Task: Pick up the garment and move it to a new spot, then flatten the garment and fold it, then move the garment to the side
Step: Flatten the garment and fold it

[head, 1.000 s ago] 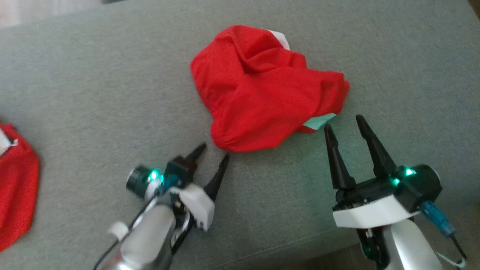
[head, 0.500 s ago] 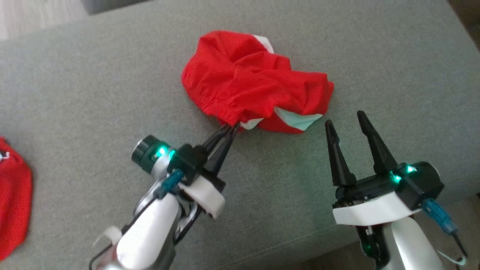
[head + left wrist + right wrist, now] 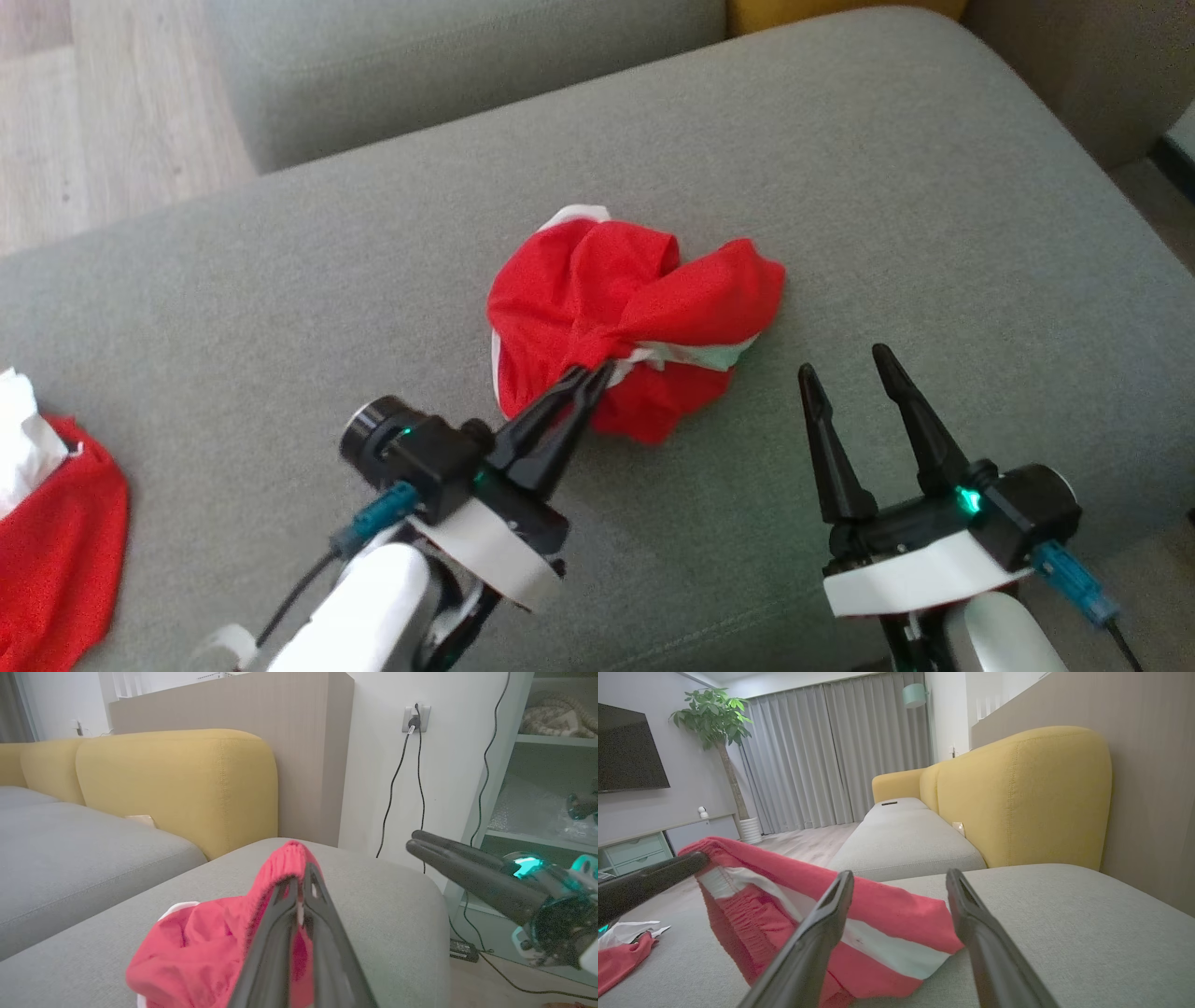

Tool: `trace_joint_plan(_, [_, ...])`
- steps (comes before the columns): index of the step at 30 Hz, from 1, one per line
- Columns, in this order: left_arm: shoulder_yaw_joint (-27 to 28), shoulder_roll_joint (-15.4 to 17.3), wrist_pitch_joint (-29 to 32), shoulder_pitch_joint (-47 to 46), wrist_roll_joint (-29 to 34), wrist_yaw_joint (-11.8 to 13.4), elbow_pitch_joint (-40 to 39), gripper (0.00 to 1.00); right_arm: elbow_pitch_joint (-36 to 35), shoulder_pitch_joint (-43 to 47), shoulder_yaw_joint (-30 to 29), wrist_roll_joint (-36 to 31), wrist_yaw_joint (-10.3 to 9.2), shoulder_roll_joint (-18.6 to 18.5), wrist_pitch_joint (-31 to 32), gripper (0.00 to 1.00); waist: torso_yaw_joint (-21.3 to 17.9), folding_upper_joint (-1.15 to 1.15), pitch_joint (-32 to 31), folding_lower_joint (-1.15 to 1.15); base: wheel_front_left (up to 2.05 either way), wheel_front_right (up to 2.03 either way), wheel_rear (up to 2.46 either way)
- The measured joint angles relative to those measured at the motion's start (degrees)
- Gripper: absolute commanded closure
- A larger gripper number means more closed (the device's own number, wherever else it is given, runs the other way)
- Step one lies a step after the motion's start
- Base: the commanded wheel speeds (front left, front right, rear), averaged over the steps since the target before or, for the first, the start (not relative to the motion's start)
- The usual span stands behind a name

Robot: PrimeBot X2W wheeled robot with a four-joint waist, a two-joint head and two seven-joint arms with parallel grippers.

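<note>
Garment (image 3: 644,299), crumpled red-and-white cloth

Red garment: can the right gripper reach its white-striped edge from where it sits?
Probably yes. The right gripper is open and aimed at the red garment, with bare cushion between them; the left gripper pinches it farther left.

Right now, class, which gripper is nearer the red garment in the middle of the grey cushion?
Left. The left gripper is shut on the red garment's near edge; the right gripper stands open to its right, not touching it.
</note>
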Motion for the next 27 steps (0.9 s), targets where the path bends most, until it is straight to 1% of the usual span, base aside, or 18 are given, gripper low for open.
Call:
trace_joint_plan(3, [1.13,-0.05,1.11,0.35,-2.18,0.22,4.64,1.00,-0.02,0.41,0.10,0.00,0.00,0.00,0.00,0.00,-0.28,0.00,-0.32,0.00,0.00,0.00,0.00])
trace_joint_plan(8, [2.08,-3.65,1.72,-0.86,-8.90,0.20,16.27,1.00,-0.07,0.60,1.20,-0.11,0.00,0.02,0.00,0.00,0.06,0.00,1.77,0.02,0.00,0.00,0.00])
trace_joint_plan(9, [2.11,-4.30,1.48,-1.58,-10.23,0.19,18.04,1.00,-0.10,0.54,1.14,-0.23,0.00,0.01,0.00,0.00,0.18,0.00,2.27,0.02,0.00,0.00,0.00])
trace_joint_plan(10, [2.11,-4.30,1.48,-1.58,-10.23,0.19,18.04,1.00,-0.10,0.54,1.14,-0.23,0.00,0.01,0.00,0.00,0.18,0.00,2.27,0.02,0.00,0.00,0.00])
trace_joint_plan(11, [2.08,-4.85,1.35,-2.40,-11.50,0.19,19.36,0.71,-0.11,0.52,1.04,-0.43,0.00,0.01,0.00,0.00,0.32,0.00,2.74,0.02,0.00,0.00,0.00])
trace_joint_plan(12, [1.86,-5.26,1.00,-3.26,-12.44,0.19,20.23,0.39,-0.11,0.52,0.90,-0.59,0.00,0.00,0.00,0.00,0.46,0.00,3.14,0.02,0.00,0.00,0.00])
trace_joint_plan(13, [-0.16,-5.52,0.90,-4.74,-15.35,0.19,20.52,0.00,-0.12,0.41,0.63,-0.59,0.00,0.00,0.00,0.00,0.88,0.00,3.74,0.03,0.00,0.00,0.00])
trace_joint_plan(14, [-0.16,-5.52,0.90,-4.74,-15.35,0.19,20.52,0.00,-0.12,0.41,0.63,-0.59,0.00,0.00,0.00,0.00,0.88,0.00,3.74,0.03,0.00,0.00,0.00])
trace_joint_plan(17, [-4.80,-5.23,0.51,-5.10,-22.13,0.08,19.37,0.00,-0.14,0.04,0.04,-0.74,0.00,0.00,0.00,0.00,1.66,0.00,4.01,0.03,0.00,0.00,0.00])
trace_joint_plan(20, [-8.79,-3.47,0.48,-4.69,-26.17,0.02,17.89,0.00,-0.13,-0.05,-0.12,-1.03,0.00,0.00,0.00,0.00,2.25,0.00,3.57,0.02,0.00,0.00,0.00])
trace_joint_plan(23, [-10.55,-1.19,0.42,-4.67,-27.76,0.02,16.67,0.00,-0.13,-0.05,-0.12,-1.00,0.00,0.00,0.00,0.00,2.78,0.00,3.23,0.02,0.00,0.00,0.00])
trace_joint_plan(27, [-11.60,0.00,0.42,-3.44,-28.74,0.02,15.55,0.00,-0.13,-0.05,-0.03,-0.99,0.00,0.00,0.00,0.00,3.38,0.00,3.08,0.02,0.00,0.00,0.00])
